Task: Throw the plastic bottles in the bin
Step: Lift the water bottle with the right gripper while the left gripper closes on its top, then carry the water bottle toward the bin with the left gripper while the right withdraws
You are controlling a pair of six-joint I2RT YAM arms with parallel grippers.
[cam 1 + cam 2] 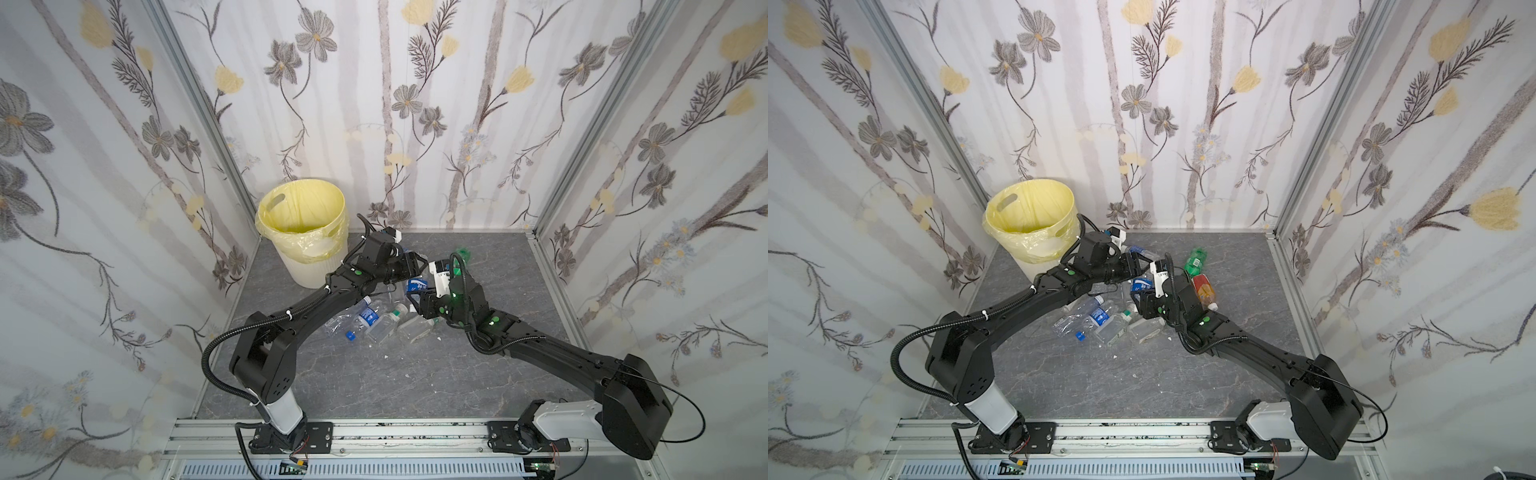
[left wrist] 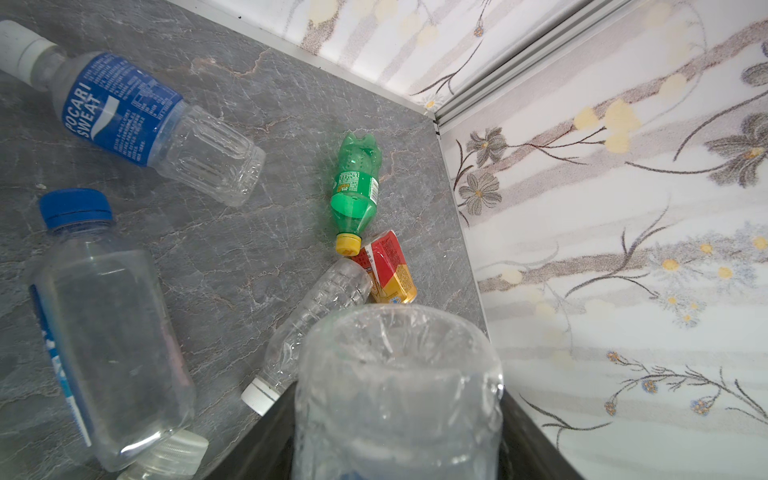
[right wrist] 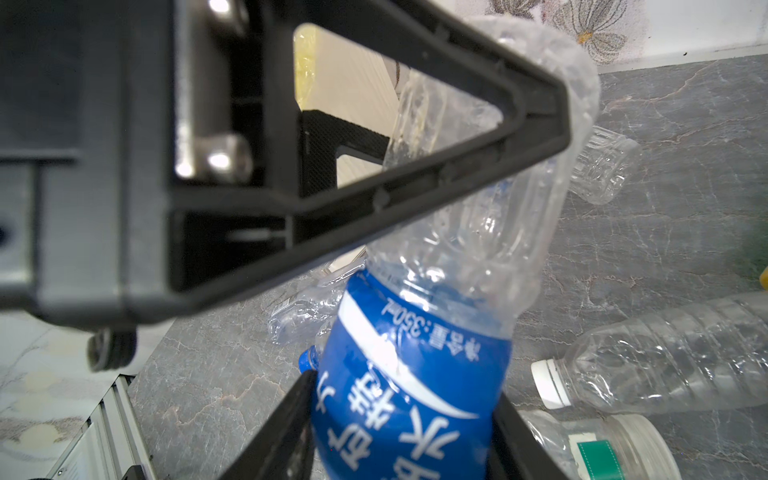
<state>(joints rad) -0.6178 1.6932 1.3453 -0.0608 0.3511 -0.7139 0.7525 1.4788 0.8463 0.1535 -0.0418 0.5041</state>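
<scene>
Plastic bottles: none confirmed disposed of, so nearly all the work is judged outstanding. The grey marble-patterned surface (image 1: 415, 374) carries the whole lot. The round cream-white ribbed bin (image 1: 305, 274), lined with a pale yellow bag, stands in the far left corner. No bottle can be made out inside it, though its floor is only partly visible.

The right end effector (image 3: 403, 386) is clamped on the labelled part of a crumpled clear bottle with a blue label (image 3: 478, 249), at mid-surface to the right of the bin. The left end effector (image 2: 397, 390) brackets that bottle's clear base with its jaws parted; firm contact cannot be confirmed. This is judged to be a hand-over towards the bin.

Awaiting disposal on the surface are a cluster of clear blue-labelled bottles (image 1: 374, 320) between the arms, and farther right a green bottle with a yellow cap (image 2: 356, 187) and a red-and-yellow labelled bottle (image 2: 388, 270).
</scene>
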